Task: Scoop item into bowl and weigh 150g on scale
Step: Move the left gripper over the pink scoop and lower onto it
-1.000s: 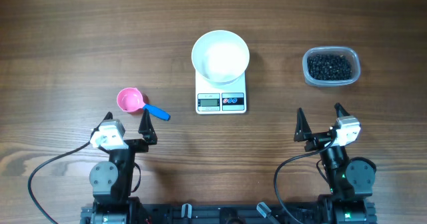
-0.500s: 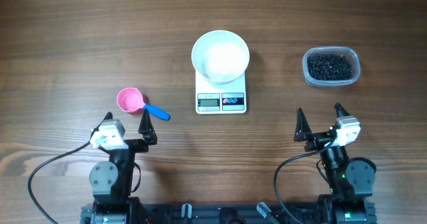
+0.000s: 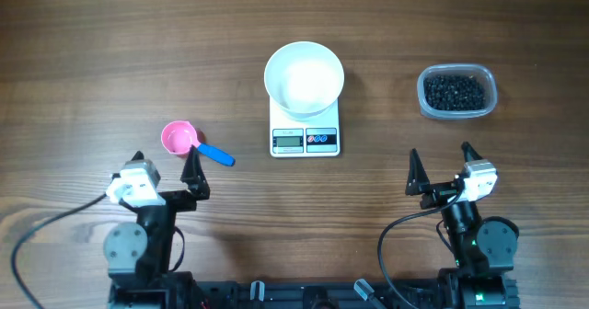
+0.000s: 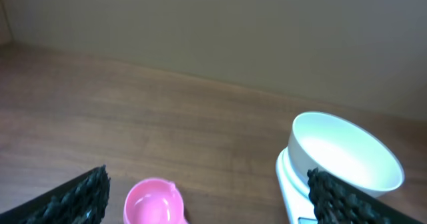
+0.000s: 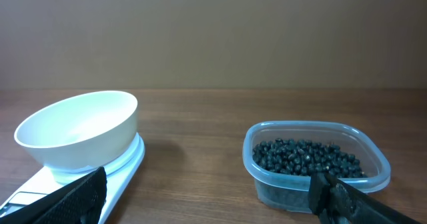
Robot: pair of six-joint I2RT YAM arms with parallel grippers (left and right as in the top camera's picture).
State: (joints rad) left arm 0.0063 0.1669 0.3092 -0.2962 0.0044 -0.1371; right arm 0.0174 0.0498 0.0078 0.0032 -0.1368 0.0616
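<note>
Spanning the whole overhead view, the wooden table (image 3: pixel 83 42) carries everything the task needs, and both arms sit at its near edge. The left gripper (image 3: pixel 166 160) and the right gripper (image 3: pixel 440 153) each have their jaws spread wide and empty, touching nothing. At the middle stands the scale (image 3: pixel 305 140) with the white bowl (image 3: pixel 304 77) resting on its platform; the bowl looks empty, and the display is too small to read. Well apart to the right, straight ahead of the right gripper, is a clear plastic tub (image 3: pixel 426 107) that holds all the black beads (image 3: pixel 454 91). Left of the scale, just ahead of the left gripper, lies a pink scoop (image 3: pixel 179 138), its blue handle (image 3: pixel 217 154) pointing toward the scale. By this layout the task appears to be at its very start: nothing scooped, the tool not yet picked up. The next move likely calls for the left gripper to come down over the thin handle, square its fingers across it and close, keeping the cup level for the long reach across to the tub.
</note>
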